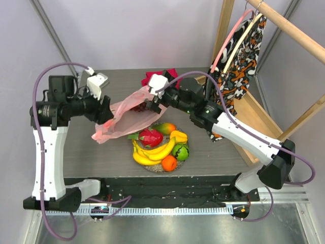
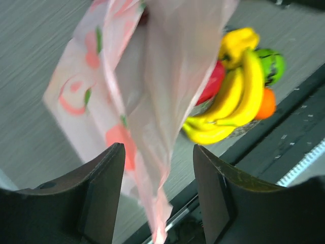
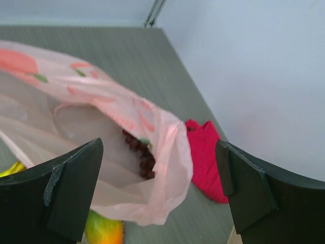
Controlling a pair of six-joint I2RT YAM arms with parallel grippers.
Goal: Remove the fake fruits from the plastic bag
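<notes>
The pale pink plastic bag (image 1: pixel 124 119) lies open on the table below both grippers. Dark purple grapes (image 3: pixel 138 150) lie inside its mouth. My left gripper (image 2: pixel 157 150) is open, and the bag (image 2: pixel 152 76) lies well below its fingers without being pinched. High above the bag my right gripper (image 3: pixel 158 146) stands wide open, gripping nothing. On the clear plate (image 1: pixel 157 170) lie bananas (image 1: pixel 152 152), a dragon fruit (image 1: pixel 150 136), a mango (image 1: pixel 165 127), a yellow pepper-like piece (image 1: pixel 179 136), a small watermelon (image 1: pixel 180 150) and an orange (image 1: pixel 169 162).
A folded red cloth (image 1: pixel 157 77) lies at the back of the table, behind the bag. A wooden rack with a patterned garment on a hanger (image 1: pixel 238 56) stands at the right. A black rail (image 1: pixel 167 185) runs along the front edge.
</notes>
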